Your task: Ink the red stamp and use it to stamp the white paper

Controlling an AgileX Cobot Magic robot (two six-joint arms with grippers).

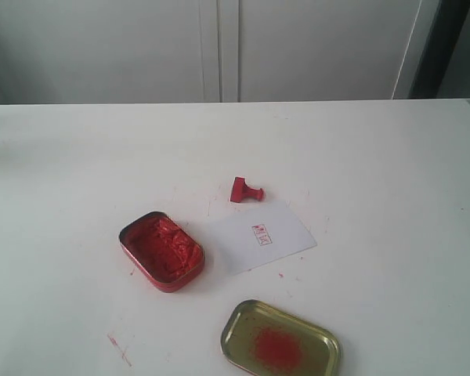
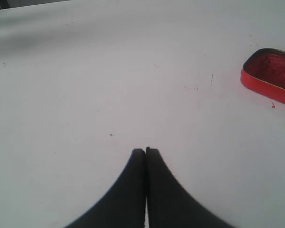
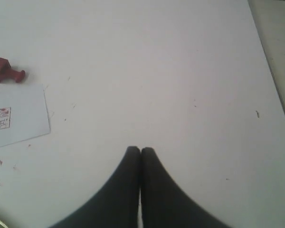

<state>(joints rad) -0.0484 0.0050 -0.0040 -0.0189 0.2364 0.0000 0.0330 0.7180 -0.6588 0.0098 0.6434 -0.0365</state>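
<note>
The red stamp (image 1: 245,190) lies on its side on the table, just behind the white paper (image 1: 260,235), which carries a small red rectangular imprint. The right wrist view also shows the stamp (image 3: 6,71) and the paper (image 3: 16,116) off to one side, well away from my right gripper (image 3: 140,150), which is shut and empty over bare table. My left gripper (image 2: 146,151) is shut on nothing, with the red ink tin (image 2: 271,75) at some distance from it. Neither gripper appears in the exterior view.
The open red tin of ink paste (image 1: 162,250) sits left of the paper. A gold tin lid (image 1: 280,341) with a red smear lies near the front edge. Small red ink marks dot the white table (image 1: 376,164). White cabinet doors stand behind.
</note>
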